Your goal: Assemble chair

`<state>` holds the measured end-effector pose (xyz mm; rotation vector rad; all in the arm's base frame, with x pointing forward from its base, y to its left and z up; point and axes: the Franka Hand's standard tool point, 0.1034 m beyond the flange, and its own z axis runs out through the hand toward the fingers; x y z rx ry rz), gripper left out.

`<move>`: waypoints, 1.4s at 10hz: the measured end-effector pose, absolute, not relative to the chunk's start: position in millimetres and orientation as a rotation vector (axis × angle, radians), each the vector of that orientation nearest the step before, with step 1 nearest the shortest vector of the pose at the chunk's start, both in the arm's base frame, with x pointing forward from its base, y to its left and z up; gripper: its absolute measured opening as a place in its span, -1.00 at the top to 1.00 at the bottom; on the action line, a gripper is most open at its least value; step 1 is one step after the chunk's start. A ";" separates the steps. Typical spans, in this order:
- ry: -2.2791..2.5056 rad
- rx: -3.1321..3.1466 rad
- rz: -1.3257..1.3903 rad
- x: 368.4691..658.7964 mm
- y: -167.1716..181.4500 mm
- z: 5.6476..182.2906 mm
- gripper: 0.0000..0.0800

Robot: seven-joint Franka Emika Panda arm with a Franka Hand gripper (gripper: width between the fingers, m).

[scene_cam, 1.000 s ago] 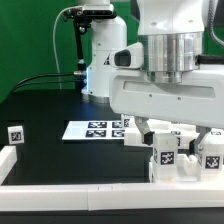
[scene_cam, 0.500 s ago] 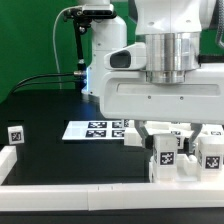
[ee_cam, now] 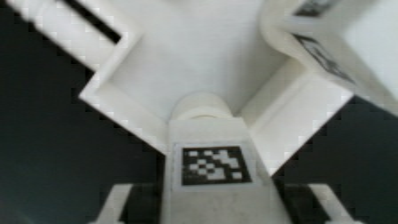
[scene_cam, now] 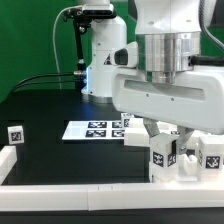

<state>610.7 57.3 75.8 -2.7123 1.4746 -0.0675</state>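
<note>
Small white tagged plastic block (scene_cam: 15, 134) being seen alone at exterior view's left, beside long white border rail (scene_cam: 80, 186): one. Flat white marker board (scene_cam: 92, 128) being seen mid-table: one. White blocky plastic chair parts (scene_cam: 165, 160) being seen at exterior view's right, directly under two-finger gripper (scene_cam: 168, 134); two tagged uprights being counted. Finger gap being partly open: closed on tagged upright. Parts being judged light, stiff, smooth, slip-prone; hold being advised across upright's flat sides.
</note>
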 end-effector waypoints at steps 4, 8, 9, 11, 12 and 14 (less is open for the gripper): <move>2.172 -2.090 0.020 611.2 56.4 72.9 0.29; 1.748 -2.554 0.035 603.2 59.9 70.4 0.08; 1.526 -2.692 0.026 603.7 57.6 71.2 -0.39; 1.286 -2.814 0.018 603.9 55.5 70.9 -0.57; 1.206 -2.849 0.016 603.9 55.1 70.7 -0.61; 0.979 -2.937 0.005 604.5 54.6 71.0 -0.62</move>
